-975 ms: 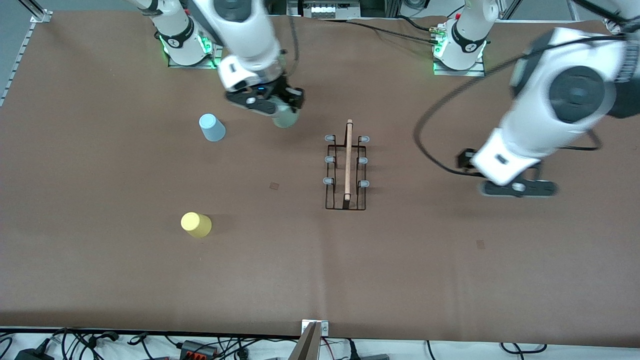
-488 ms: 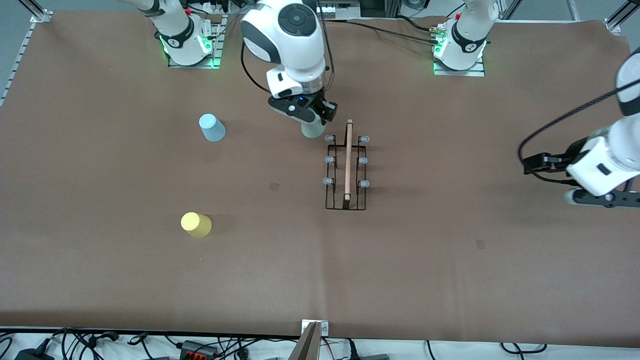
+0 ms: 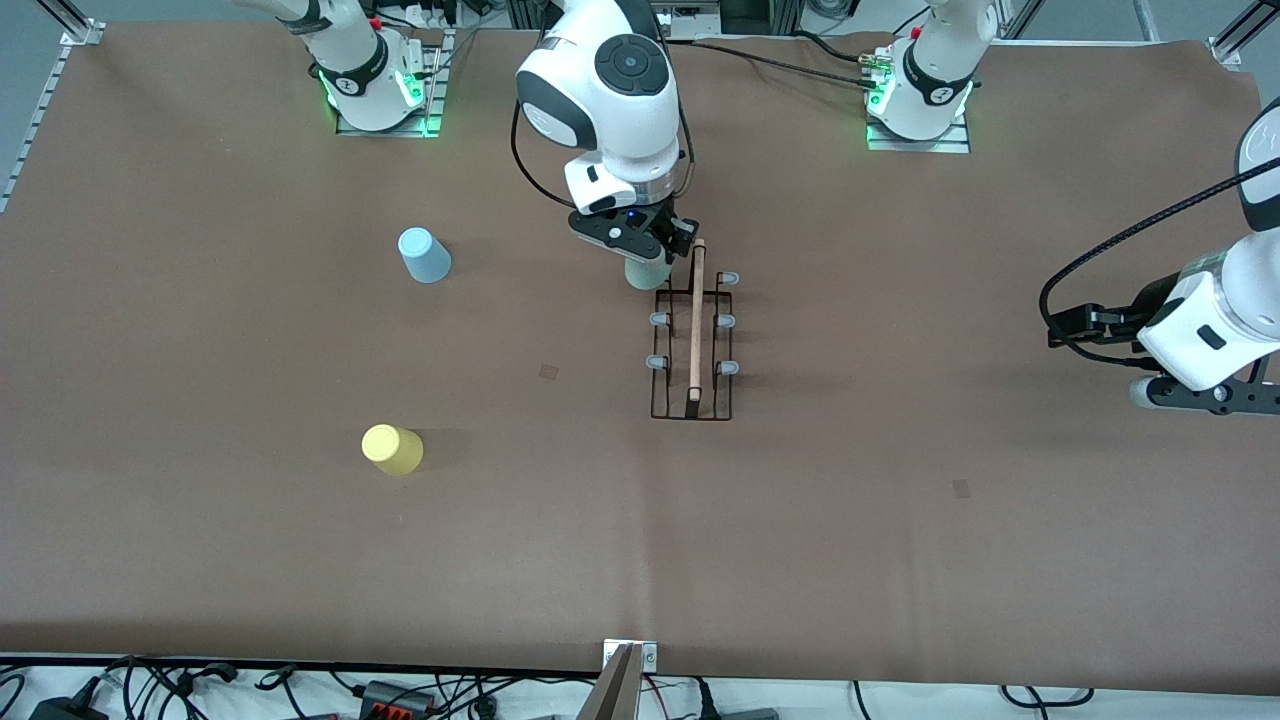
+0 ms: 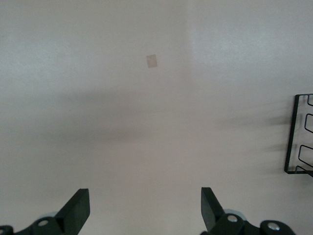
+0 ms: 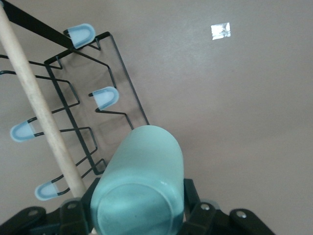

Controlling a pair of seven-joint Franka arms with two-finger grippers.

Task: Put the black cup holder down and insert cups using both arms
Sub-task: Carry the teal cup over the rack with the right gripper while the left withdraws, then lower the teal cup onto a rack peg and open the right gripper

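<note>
Right pincer has swung in w/ pale green cup clamped, now over black cup holder mid-frame; peg insertion prob next. Left pincer, jaws apart & empty, has pulled back to right edge, waiting.

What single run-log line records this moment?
right gripper: shut on green cup, over rack | left gripper: open, waiting | blue cup, yellow cup: on table

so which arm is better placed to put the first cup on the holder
The right arm: the right gripper is shut on the pale green cup over the black cup holder. The left gripper hangs open and empty toward its own table end.
</note>
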